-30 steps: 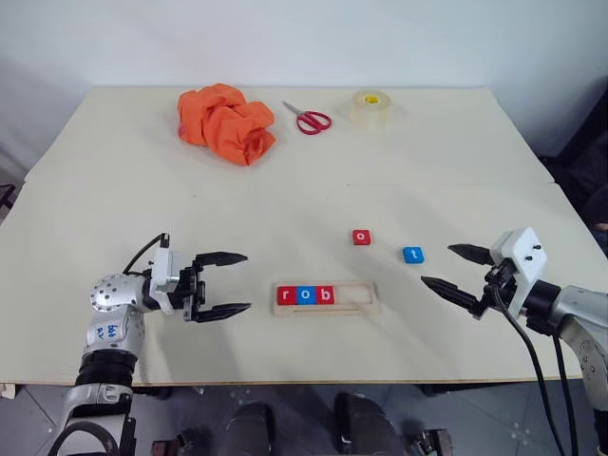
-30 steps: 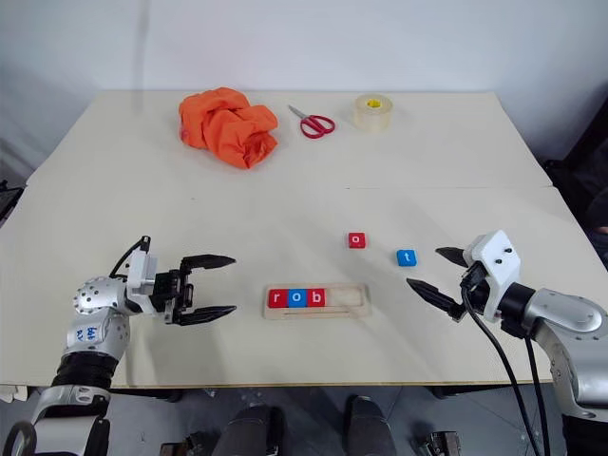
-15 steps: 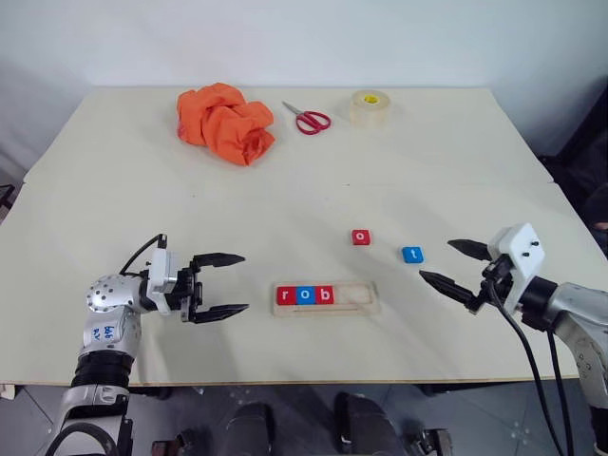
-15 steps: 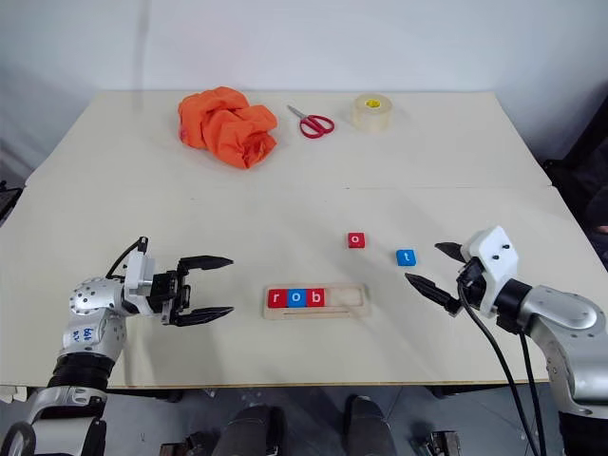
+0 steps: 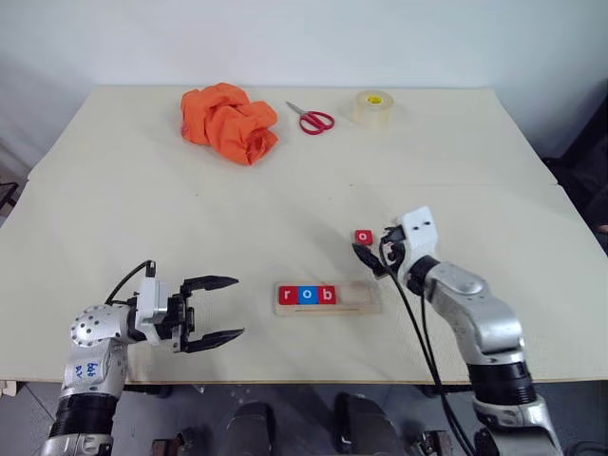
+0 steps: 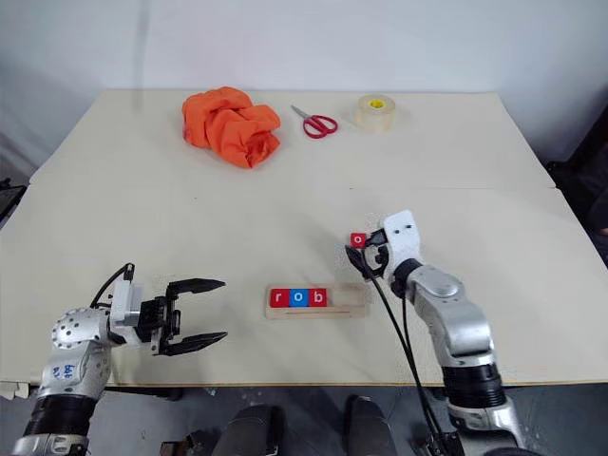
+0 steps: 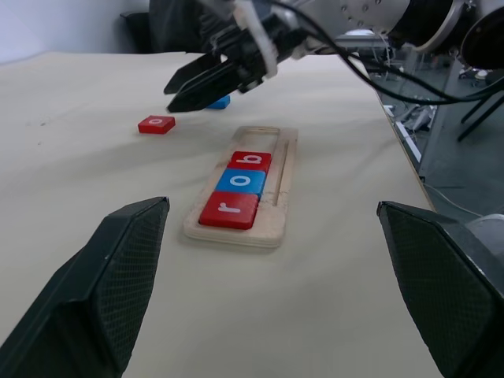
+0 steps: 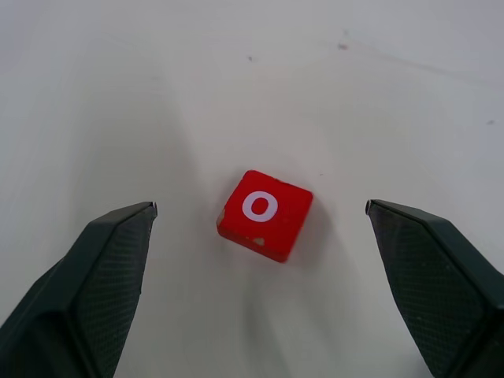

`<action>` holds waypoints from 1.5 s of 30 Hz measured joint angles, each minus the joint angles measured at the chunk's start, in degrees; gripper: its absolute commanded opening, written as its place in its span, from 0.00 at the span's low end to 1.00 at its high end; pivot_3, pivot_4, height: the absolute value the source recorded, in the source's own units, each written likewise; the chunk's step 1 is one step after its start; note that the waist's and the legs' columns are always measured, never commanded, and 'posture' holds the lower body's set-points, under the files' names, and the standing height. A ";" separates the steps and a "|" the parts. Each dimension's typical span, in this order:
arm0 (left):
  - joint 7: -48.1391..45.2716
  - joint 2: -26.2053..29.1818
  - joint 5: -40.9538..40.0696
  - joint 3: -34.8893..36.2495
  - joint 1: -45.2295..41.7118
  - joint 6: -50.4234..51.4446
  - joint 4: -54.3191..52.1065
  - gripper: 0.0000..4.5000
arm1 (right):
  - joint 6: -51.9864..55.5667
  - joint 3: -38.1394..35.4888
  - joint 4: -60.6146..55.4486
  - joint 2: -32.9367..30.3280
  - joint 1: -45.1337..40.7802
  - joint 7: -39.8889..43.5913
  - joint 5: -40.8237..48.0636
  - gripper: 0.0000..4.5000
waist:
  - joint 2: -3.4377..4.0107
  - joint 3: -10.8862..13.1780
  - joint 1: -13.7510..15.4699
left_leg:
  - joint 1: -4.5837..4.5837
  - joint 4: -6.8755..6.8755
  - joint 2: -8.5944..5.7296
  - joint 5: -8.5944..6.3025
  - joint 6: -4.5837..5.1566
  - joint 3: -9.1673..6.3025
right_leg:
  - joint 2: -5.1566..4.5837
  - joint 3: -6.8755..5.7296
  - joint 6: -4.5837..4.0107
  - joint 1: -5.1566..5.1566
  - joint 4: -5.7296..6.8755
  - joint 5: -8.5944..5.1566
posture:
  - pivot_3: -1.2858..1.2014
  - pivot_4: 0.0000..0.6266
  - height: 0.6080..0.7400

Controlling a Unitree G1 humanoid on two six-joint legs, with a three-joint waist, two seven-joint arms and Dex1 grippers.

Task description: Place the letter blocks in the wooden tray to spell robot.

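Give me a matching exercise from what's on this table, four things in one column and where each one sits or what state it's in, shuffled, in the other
Things:
1. red o block
2. wooden tray
3. scissors
4. left gripper

States:
A. holds r, o and b
B. open, holding nothing
C. at the table's far edge, between the orange cloth and the tape roll
D. loose on the table between the right gripper's open fingers

Pairs: 1-D, 2-A, 3-C, 4-B

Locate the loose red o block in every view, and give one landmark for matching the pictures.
Left eye view: red o block, right of centre, beyond the wooden tray.
Right eye view, same place, at the right gripper.
Left wrist view, on the table beside the tray.
Right wrist view, centred between the open fingers.
Shared landmark: the tray holding r, o, b.
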 measured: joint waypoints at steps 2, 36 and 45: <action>0.73 -0.01 -0.02 0.08 0.86 0.21 -1.27 1.00 | -0.70 0.82 2.69 1.41 -1.10 -1.77 -1.69 0.99 | 0.00 0.00 -0.15 | 0.00 -0.01 0.00 0.00 0.00 0.01 | 0.01 0.01 0.00 0.00 0.00 0.00 | 0.52 0.24 1.00; -2.59 -0.07 -0.05 -1.38 -2.24 0.74 1.53 1.00 | 20.08 -9.90 -30.65 -2.96 16.01 -2.64 4.33 0.32 | 0.00 -0.01 -0.31 | -0.03 -0.19 0.03 -0.02 0.04 -0.07 | 0.05 -0.08 -0.03 0.00 -0.20 -0.02 | 0.52 0.24 1.00; -5.08 -0.05 -0.03 -1.52 -5.82 0.47 5.37 1.00 | 25.88 -13.08 -38.11 1.97 25.99 -7.72 5.17 0.32 | -0.02 -0.02 -1.05 | 0.01 -0.17 0.02 0.05 0.03 -0.12 | 0.04 -0.07 -0.04 0.02 -0.13 -0.01 | 0.52 0.24 1.00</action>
